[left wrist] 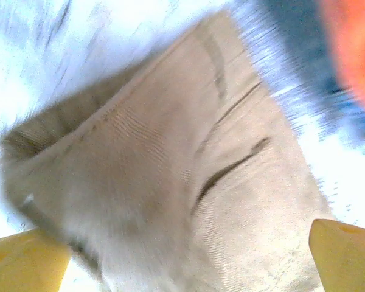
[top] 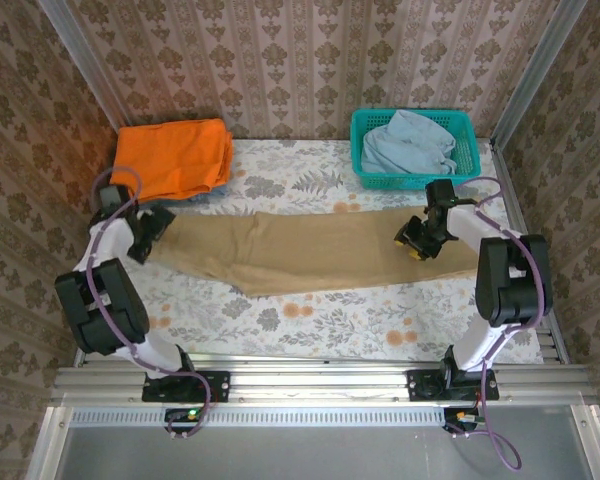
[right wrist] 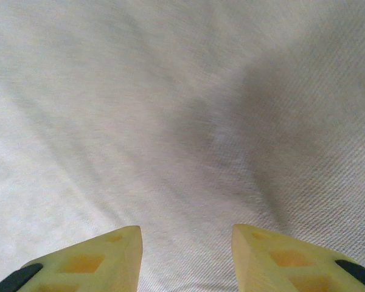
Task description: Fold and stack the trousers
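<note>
The tan trousers (top: pixel 300 250) lie stretched flat across the middle of the table, running left to right. My left gripper (top: pixel 148 238) hovers over their left end. In the left wrist view that gripper (left wrist: pixel 188 246) stands wide open, its yellow fingertips (left wrist: pixel 30 261) straddling the cloth's end (left wrist: pixel 170 152) without pinching it. My right gripper (top: pixel 415 243) is low over the trousers' right part. In the right wrist view it (right wrist: pixel 185 234) is partly open, both yellow fingertips (right wrist: pixel 109 255) just above the flat tan fabric (right wrist: pixel 182 109), with no fold between them.
A folded orange garment (top: pixel 172 155) lies at the back left, close to the left arm, and shows blurred in the left wrist view (left wrist: pixel 353 48). A teal basket (top: pixel 415 113) at the back right holds a pale blue garment (top: pixel 408 143). Patterned walls enclose the floral table (top: pixel 310 310).
</note>
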Robot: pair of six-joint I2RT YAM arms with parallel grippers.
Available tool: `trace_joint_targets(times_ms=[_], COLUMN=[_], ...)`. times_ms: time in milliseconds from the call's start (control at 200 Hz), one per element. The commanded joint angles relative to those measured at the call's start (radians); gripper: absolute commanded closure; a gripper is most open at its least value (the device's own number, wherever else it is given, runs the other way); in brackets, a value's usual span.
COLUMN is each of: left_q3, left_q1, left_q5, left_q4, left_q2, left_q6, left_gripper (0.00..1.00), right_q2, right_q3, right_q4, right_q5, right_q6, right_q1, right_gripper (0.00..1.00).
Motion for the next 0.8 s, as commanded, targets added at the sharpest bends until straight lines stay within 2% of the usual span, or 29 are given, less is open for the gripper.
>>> trace_joint_targets(times_ms=[0,80,210,305,405,470,635,750,795], left_q3=[0.048,0.010,-0.081,-0.151,-0.146,-0.117,0.001,0.033,0.020], left_q1=[-0.122,-0.185,-0.184,-0.186,-0.187,-0.185,-0.179,-0.184,-0.189], left_q5=[-0.204,-0.224,-0.274,-0.206,-0.172,-0.113,-0.003,0.084,0.085], left_q4=[-0.056,-0.070,-0.078,0.018,0.098,0.182,0.261,0.295,0.317], left_q2=[-0.094,-0.122,-0.146,-0.155,-0.080,-0.009,0.136,0.155,0.145], left_q6=[0.158,0.167,0.135,0.110,0.088,0.088,0.090,0.098,0.093], left_gripper=[0.00,0.00,0.00,0.00,0.00,0.00,0.02,0.04,0.05], right_q2=[-0.042,-0.005,0.046,0.083,0.150,0.199,0.245,0.233,0.230], right_q3=[0.074,0.128,0.197,0.230,0.255,0.286,0.284,0.258,0.253], right_q4=[-0.045,-0.059,-0.068,-0.065,-0.059,-0.083,-0.095,-0.091,-0.092], right_q5=[0.066,0.060,0.068,0.089,0.092,0.088,0.102,0.107,0.108], right_q6=[-0.037,-0.042,-0.043,-0.040,-0.033,-0.045,-0.055,-0.065,-0.066], right_q1=[0.069,0.135,0.213,0.238,0.240,0.241,0.229,0.223,0.218], right_gripper=[0.55,0.55,0.55,0.55,0.56,0.56,0.58,0.58,0.58])
